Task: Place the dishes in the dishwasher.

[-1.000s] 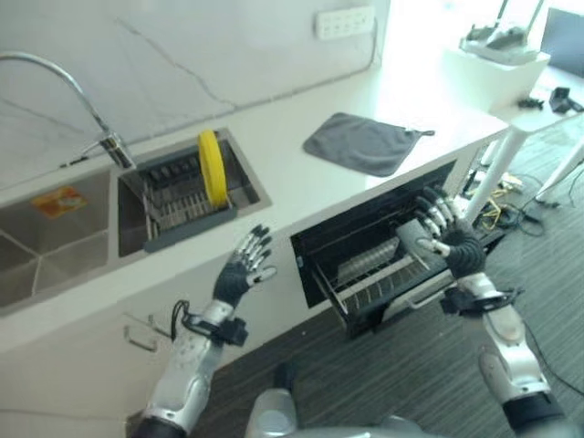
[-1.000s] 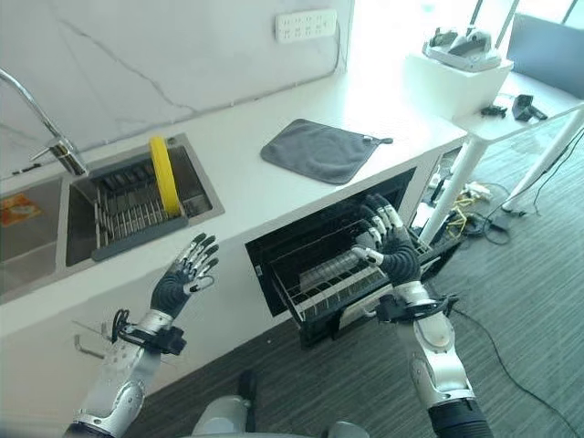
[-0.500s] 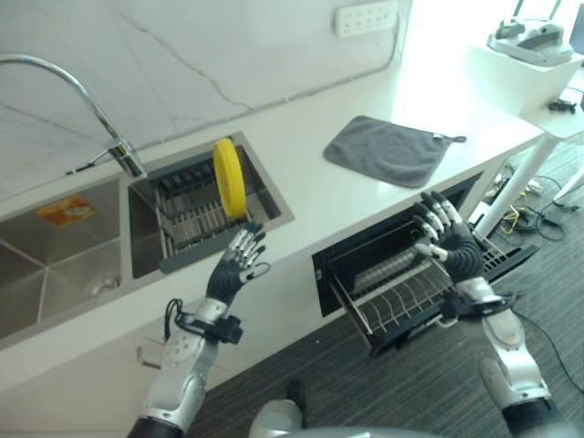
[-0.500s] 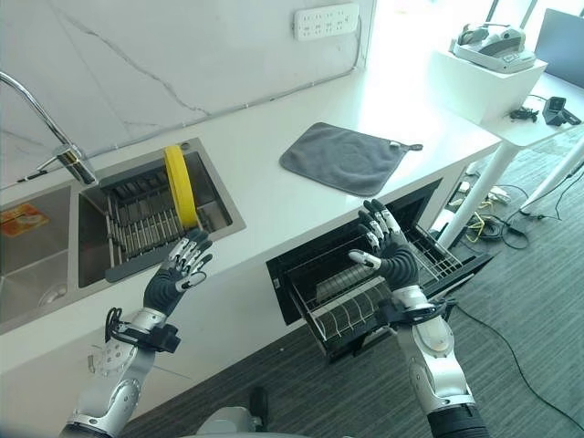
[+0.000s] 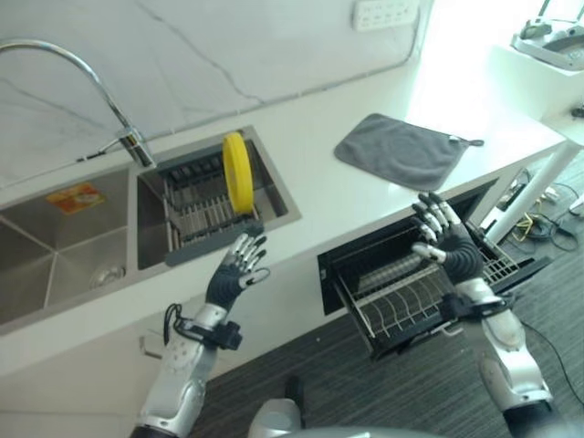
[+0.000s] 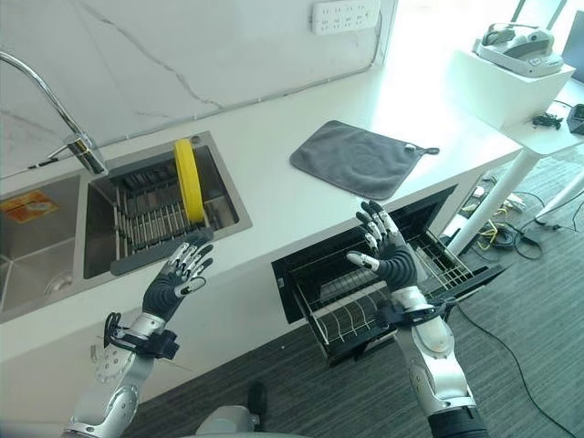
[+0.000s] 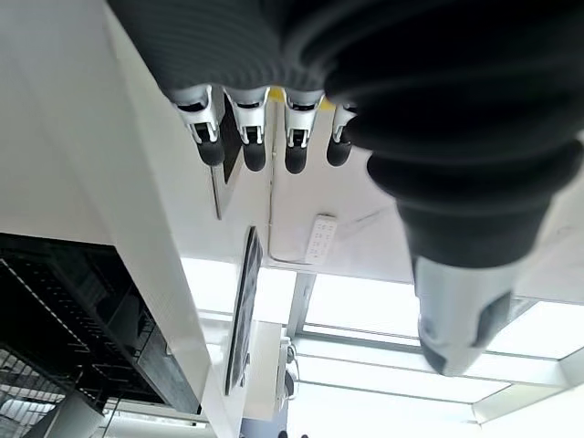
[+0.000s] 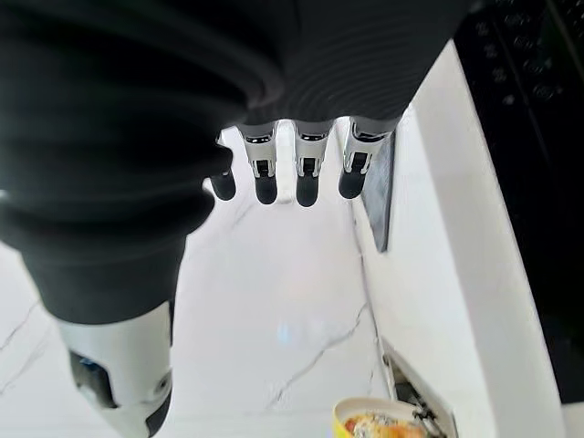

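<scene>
Counter, sink and dishwasher layout

A plate (image 5: 238,172) stands on edge in a rack (image 5: 196,214) inside the right sink basin (image 5: 281,190), near the counter's (image 5: 338,201) left end. A cloth (image 5: 400,151) lies on the counter toward its right end. Below the cloth, the dishwasher rack (image 5: 411,297) juts out past the counter's front edge.

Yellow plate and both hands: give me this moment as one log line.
yellow plate: upright in sink rack | left hand: open, empty | right hand: open, empty | dishwasher rack: pulled out
</scene>
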